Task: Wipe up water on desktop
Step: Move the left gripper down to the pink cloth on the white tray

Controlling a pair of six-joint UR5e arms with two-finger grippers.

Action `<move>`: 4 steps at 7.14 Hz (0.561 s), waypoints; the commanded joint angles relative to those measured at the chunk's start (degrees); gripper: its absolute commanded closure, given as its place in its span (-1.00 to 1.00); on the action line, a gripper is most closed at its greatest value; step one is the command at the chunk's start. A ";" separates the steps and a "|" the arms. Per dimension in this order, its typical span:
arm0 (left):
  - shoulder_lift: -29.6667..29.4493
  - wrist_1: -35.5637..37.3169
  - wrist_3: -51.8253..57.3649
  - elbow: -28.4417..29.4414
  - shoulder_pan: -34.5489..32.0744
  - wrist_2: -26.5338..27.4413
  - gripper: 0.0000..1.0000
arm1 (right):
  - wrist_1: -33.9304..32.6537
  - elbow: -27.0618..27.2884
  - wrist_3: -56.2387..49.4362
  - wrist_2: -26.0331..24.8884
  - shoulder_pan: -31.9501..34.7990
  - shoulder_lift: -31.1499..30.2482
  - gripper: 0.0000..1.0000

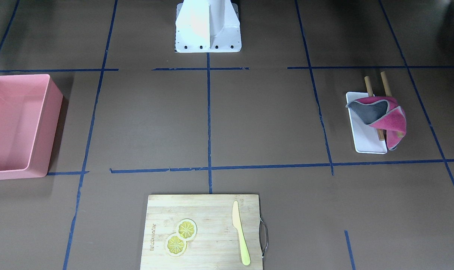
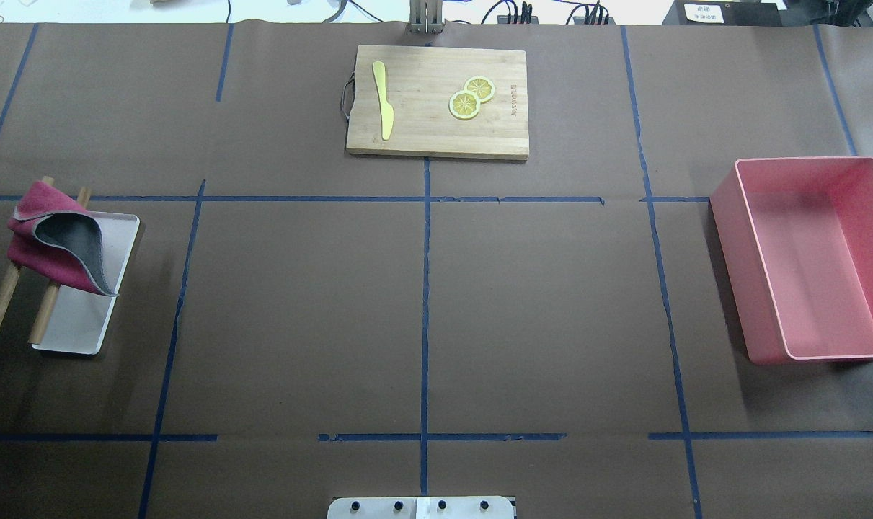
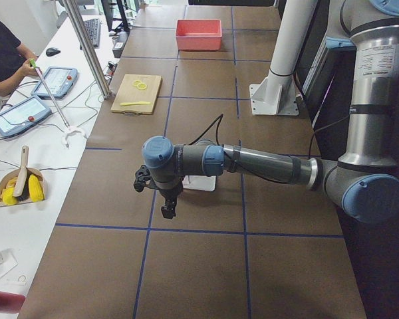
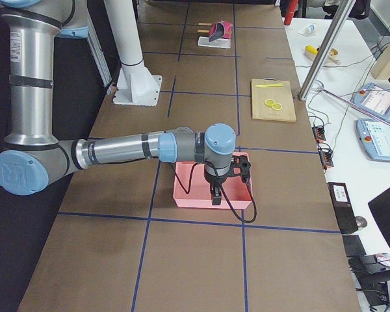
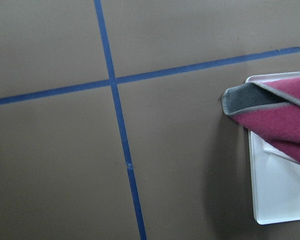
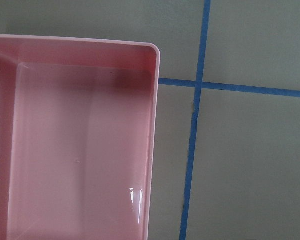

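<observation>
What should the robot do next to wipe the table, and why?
Probably move the left gripper over to the red cloth draped over the white tray. That cloth lies untouched close by, and wiping the desktop needs it.

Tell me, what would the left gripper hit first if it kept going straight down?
Probably the bare desktop, near a blue tape line. The left gripper points down, and its wrist view shows the red cloth and white tray off to one side.
</observation>
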 commanded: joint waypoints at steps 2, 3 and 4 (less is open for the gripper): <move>0.68 -0.95 -0.26 -1.07 -0.04 0.80 -1.00 | 0.04 0.17 0.01 0.21 0.00 -0.31 -1.00; 0.68 -0.86 -0.69 -1.16 -0.04 0.71 -1.00 | 0.04 0.26 0.01 0.39 0.00 -0.31 -1.00; 0.68 -0.95 -0.79 -1.34 -0.04 0.62 -1.00 | 0.22 0.26 0.01 0.56 0.00 -1.00 -1.00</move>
